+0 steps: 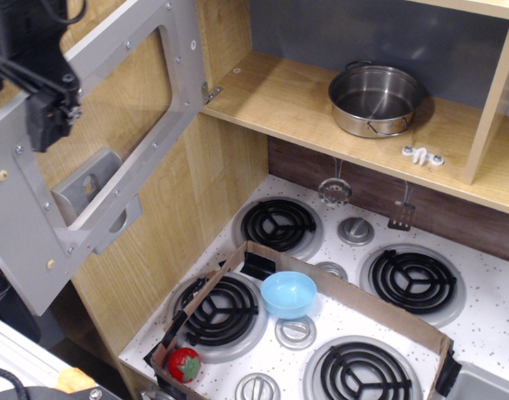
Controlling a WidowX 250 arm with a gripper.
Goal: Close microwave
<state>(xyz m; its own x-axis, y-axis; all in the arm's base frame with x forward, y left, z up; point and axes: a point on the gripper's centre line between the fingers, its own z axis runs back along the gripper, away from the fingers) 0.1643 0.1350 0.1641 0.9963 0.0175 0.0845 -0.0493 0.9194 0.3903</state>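
The microwave is the light-wood compartment (296,96) at the upper middle. Its large silver-grey door (154,158) with a clear window and visible screws stands swung wide open to the left, hinged at the shelf's left corner. My black gripper (46,117) hangs at the upper left, in front of the door's outer edge. Its fingers point down; the gap between them does not show, and I cannot tell if it touches the door. The door's handle is hidden on the far side.
A steel pot (375,100) sits inside the compartment, with a small grey bracket (423,156) at the shelf edge. Below is a stovetop with burners, a cardboard tray (321,287), a blue bowl (288,293) and a toy strawberry (184,364).
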